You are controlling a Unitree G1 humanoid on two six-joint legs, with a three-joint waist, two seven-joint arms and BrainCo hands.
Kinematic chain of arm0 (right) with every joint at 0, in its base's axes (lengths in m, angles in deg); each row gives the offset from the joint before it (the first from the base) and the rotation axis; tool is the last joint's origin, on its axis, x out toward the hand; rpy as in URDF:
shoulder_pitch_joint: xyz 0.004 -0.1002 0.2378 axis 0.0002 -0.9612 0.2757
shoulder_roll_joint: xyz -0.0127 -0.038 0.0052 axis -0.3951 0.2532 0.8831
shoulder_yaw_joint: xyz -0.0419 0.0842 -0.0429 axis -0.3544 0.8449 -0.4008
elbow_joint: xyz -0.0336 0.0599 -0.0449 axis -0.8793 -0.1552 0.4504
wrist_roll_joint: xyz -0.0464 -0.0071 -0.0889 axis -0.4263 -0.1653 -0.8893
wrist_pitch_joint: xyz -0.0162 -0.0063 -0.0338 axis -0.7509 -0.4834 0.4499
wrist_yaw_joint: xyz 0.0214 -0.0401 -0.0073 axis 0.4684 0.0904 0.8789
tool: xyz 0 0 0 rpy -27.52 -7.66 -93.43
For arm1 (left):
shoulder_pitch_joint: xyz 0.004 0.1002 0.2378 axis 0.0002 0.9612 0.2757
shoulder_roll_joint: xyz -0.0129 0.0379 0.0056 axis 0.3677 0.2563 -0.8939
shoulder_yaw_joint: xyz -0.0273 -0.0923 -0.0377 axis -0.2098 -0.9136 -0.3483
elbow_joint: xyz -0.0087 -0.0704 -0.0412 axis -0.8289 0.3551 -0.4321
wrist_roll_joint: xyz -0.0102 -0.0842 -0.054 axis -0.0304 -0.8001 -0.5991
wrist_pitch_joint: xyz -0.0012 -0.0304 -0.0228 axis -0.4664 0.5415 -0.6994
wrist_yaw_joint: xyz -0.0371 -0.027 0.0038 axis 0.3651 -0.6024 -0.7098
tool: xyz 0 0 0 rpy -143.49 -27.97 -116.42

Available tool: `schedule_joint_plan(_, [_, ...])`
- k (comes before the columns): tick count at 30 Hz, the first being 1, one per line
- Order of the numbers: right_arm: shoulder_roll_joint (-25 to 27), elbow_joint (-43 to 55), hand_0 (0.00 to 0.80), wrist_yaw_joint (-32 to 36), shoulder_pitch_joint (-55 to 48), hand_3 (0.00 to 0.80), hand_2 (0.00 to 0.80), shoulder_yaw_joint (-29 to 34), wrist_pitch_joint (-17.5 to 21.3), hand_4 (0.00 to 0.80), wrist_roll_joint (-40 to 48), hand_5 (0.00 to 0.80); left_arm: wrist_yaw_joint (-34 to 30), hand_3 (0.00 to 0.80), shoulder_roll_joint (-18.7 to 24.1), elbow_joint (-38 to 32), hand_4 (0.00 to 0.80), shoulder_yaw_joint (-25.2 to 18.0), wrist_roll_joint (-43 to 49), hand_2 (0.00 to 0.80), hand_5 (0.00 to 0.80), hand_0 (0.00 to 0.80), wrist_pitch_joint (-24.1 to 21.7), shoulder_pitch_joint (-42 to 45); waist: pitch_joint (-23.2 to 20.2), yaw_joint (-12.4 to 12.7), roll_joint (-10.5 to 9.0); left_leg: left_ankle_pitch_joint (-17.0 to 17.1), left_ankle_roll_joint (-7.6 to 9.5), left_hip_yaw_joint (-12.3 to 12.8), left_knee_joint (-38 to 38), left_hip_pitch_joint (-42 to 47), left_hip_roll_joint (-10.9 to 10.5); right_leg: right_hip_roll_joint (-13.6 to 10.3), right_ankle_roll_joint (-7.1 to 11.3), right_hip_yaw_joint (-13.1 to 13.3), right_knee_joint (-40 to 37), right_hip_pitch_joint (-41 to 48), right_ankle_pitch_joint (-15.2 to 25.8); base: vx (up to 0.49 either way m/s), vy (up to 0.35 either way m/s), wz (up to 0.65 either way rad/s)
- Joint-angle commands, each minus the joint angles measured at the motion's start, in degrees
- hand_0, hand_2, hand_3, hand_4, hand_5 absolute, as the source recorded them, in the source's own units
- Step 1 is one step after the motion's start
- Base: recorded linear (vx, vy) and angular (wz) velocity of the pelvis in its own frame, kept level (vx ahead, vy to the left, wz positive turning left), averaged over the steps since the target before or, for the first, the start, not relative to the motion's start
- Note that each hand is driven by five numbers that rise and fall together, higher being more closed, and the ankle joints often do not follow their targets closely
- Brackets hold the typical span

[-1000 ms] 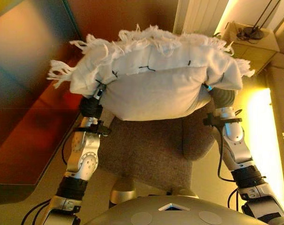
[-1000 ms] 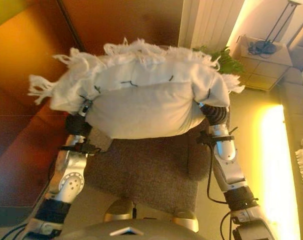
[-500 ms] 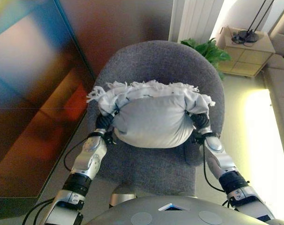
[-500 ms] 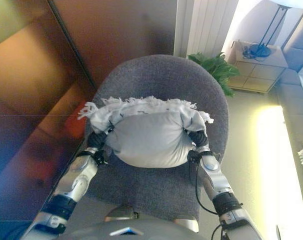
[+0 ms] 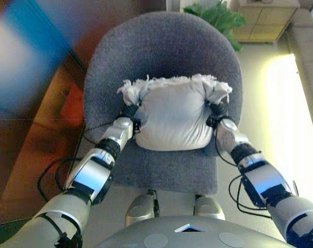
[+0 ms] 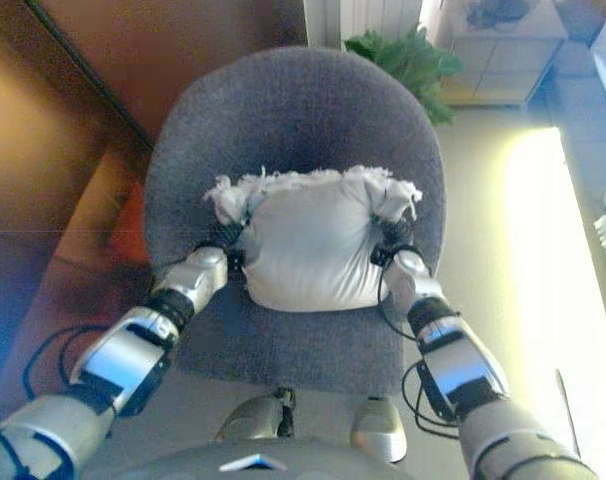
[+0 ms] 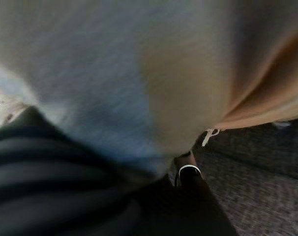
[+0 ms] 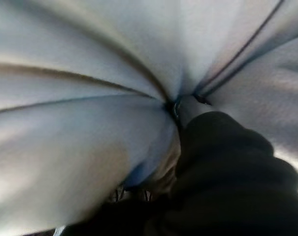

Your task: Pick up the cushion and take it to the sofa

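Note:
The white cushion (image 5: 174, 121) with a fringed top edge rests on the seat of a grey upholstered chair (image 5: 161, 57). My left hand (image 5: 129, 112) is at its upper left corner and my right hand (image 5: 216, 111) at its upper right corner; the cloth bunches over both. In the right wrist view the cushion's (image 8: 80, 98) creases run together at my hand's dark cover (image 8: 227, 172). In the left wrist view the cushion (image 7: 114, 73) lies over my hand, with one dark fingertip (image 7: 188, 174) under it above the chair seat (image 7: 267, 172).
A reddish wooden panel (image 5: 22, 103) runs along the chair's left. A green plant (image 5: 216, 13) and a pale side cabinet (image 5: 260, 26) stand behind the chair. Bright light falls on the floor (image 5: 285, 119) to the right.
The cushion was high and close to the camera, then came down between both hands onto the chair seat. The view has tilted down and both arms reach further out.

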Motion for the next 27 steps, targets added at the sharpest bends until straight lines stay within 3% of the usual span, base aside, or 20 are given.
schedule_joint_plan(1, [-2.6, -0.8, 0.800, 5.0, 16.7, 0.800, 0.800, -0.6, -1.5, 0.800, 2.5, 0.800, -0.5, 0.800, -3.8, 5.0, 0.800, 1.2, -2.2, 0.800, 0.800, 0.800, -1.0, -14.7, 9.2, -1.2, -3.52, -6.4, -1.84, 0.9, 3.2, 2.2, -1.4, -2.6, -0.37, 1.9, 0.6, -3.9, 2.8, -0.062, 0.008, -0.16])
schedule_joint_plan(5, [-1.2, -7.6, 0.800, 7.6, 22.2, 0.800, 0.800, -1.7, -6.6, 0.800, -0.2, 0.800, 0.6, 0.800, -3.7, 9.9, 0.800, 0.7, -3.5, 0.800, 0.800, 0.800, 1.6, -19.7, 12.3, -0.8, -3.91, -5.3, -2.01, 0.7, 3.6, -0.6, -1.2, -2.5, -0.53, 2.2, 1.9, -6.9, 3.2, -0.057, -0.024, -0.06])
schedule_joint_plan(11, [0.2, -11.0, 0.800, 7.5, 26.5, 0.800, 0.800, -2.8, -7.4, 0.800, -3.5, 0.800, 0.7, 0.800, -2.9, 13.3, 0.800, 1.5, -4.6, 0.800, 0.800, 0.800, 4.1, -22.9, 14.4, 0.2, -4.74, -4.6, -2.21, 0.3, 3.3, -1.8, -1.0, -2.4, -0.24, 1.6, 2.0, -8.2, 3.9, 0.015, -0.051, 0.00])
schedule_joint_plan(12, [0.4, -11.2, 0.800, 7.0, 27.4, 0.800, 0.800, -3.3, -7.2, 0.800, -5.4, 0.800, 1.0, 0.744, -2.9, 13.9, 0.744, 1.5, -4.9, 0.744, 0.744, 0.744, 4.4, -23.7, 14.6, 0.2, -4.81, -4.5, -2.28, 0.4, 3.3, -2.0, -0.9, -2.4, -0.21, 1.5, 2.1, -8.6, 4.0, 0.000, 0.000, 0.00])
schedule_joint_plan(14, [1.6, -11.7, 0.800, 6.1, 29.4, 0.800, 0.800, -5.1, -6.5, 0.800, -8.7, 0.800, 0.9, 0.000, -2.0, 14.4, 0.000, 2.0, -5.7, 0.000, 0.000, 0.000, 5.6, -25.2, 15.1, 0.6, -4.89, -4.1, -2.38, 0.4, 2.9, -2.6, -0.7, -2.4, -0.06, 1.2, 2.3, -9.3, 4.2, 0.010, -0.003, 0.02])
schedule_joint_plan(16, [2.9, -12.0, 0.800, 5.4, 31.2, 0.800, 0.800, -6.4, -5.7, 0.800, -11.7, 0.800, 0.7, 0.000, -1.1, 14.6, 0.000, 2.4, -7.8, 0.000, 0.000, 0.000, 4.6, -26.3, 15.4, 0.7, -5.01, -3.8, -2.53, 0.4, 2.7, -2.9, -0.8, -2.5, 0.21, 1.0, 2.4, -9.9, 4.3, 0.025, -0.002, 0.06])
schedule_joint_plan(17, [3.4, -11.9, 0.549, 4.5, 32.1, 0.549, 0.549, -6.9, -4.7, 0.549, -13.5, 0.549, 1.1, 0.000, -0.8, 14.4, 0.000, 2.3, -7.5, 0.000, 0.000, 0.000, 4.1, -26.9, 15.6, 0.9, -5.05, -3.8, -2.51, 0.4, 2.6, -3.1, -0.8, -2.6, 0.31, 0.8, 2.6, -10.2, 4.3, 0.000, 0.000, 0.00])
schedule_joint_plan(18, [4.0, -11.8, 0.000, 3.3, 32.9, 0.000, 0.000, -7.5, -4.2, 0.000, -14.2, 0.000, 1.6, 0.000, -0.4, 14.1, 0.000, 2.6, -7.7, 0.000, 0.000, 0.000, 3.1, -27.3, 15.7, 0.9, -5.06, -3.7, -2.57, 0.5, 2.6, -3.2, -0.8, -2.6, 0.38, 0.6, 2.7, -10.4, 4.3, 0.000, 0.000, 0.00])
schedule_joint_plan(23, [7.2, -10.5, 0.000, -3.6, 37.0, 0.000, 0.000, -9.2, 1.6, 0.000, -17.7, 0.000, 4.6, 0.000, 1.9, 10.5, 0.000, 3.6, -8.2, 0.000, 0.000, 0.000, -2.2, -28.8, 16.0, 1.7, -4.91, -3.7, -2.62, 0.3, 2.5, -4.1, -1.1, -2.8, 0.72, -0.4, 3.5, -11.8, 4.0, 0.000, 0.000, 0.00])
schedule_joint_plan(27, [11.1, -7.3, 0.000, -7.7, 38.3, 0.000, 0.000, -9.7, 4.6, 0.000, -19.1, 0.000, 5.7, 0.000, 6.3, 6.1, 0.000, 3.1, -10.1, 0.000, 0.000, 0.000, -5.9, -28.6, 16.0, 2.2, -4.91, -4.3, -2.66, 0.7, 2.3, -4.0, -1.2, -3.2, 1.12, -1.7, 4.1, -12.1, 3.1, 0.000, 0.000, 0.00])
